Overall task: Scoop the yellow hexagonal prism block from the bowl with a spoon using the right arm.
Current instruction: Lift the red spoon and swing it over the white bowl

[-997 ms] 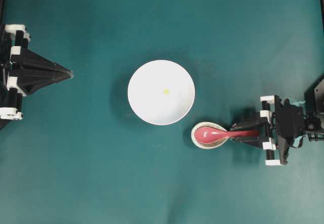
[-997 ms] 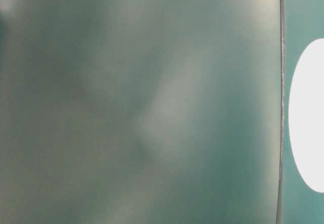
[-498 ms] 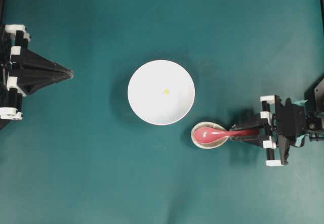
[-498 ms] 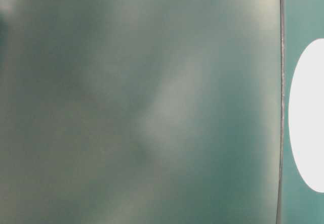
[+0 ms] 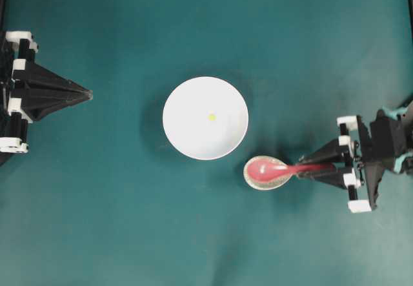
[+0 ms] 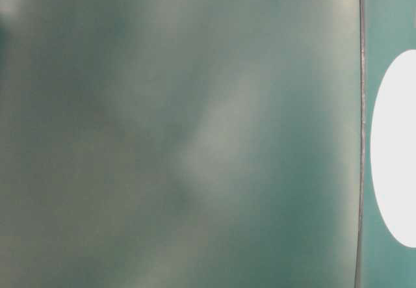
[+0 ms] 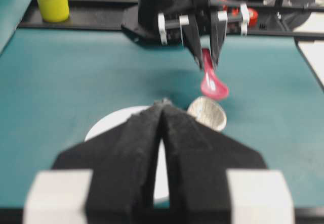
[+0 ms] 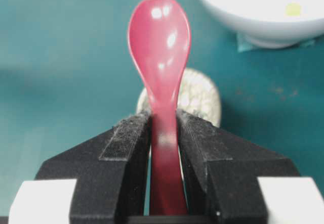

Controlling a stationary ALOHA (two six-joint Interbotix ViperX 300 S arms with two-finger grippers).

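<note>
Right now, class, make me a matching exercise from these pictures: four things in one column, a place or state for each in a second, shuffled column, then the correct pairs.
Things:
1. spoon
2. yellow hexagonal prism block
3. speckled spoon rest
4. left pincer

Places or states:
A. lying inside the white bowl
B. shut, holding nothing
C. clamped by its handle in the right pincer
D. on the table just under the red scoop

Pairs: 1-C, 2-A, 3-D, 4-B

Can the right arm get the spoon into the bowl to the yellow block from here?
Probably yes. The right gripper is shut on the spoon, lifted off the speckled rest. The bowl sits close by, open-topped, with the yellow block exposed and nothing between them.
</note>
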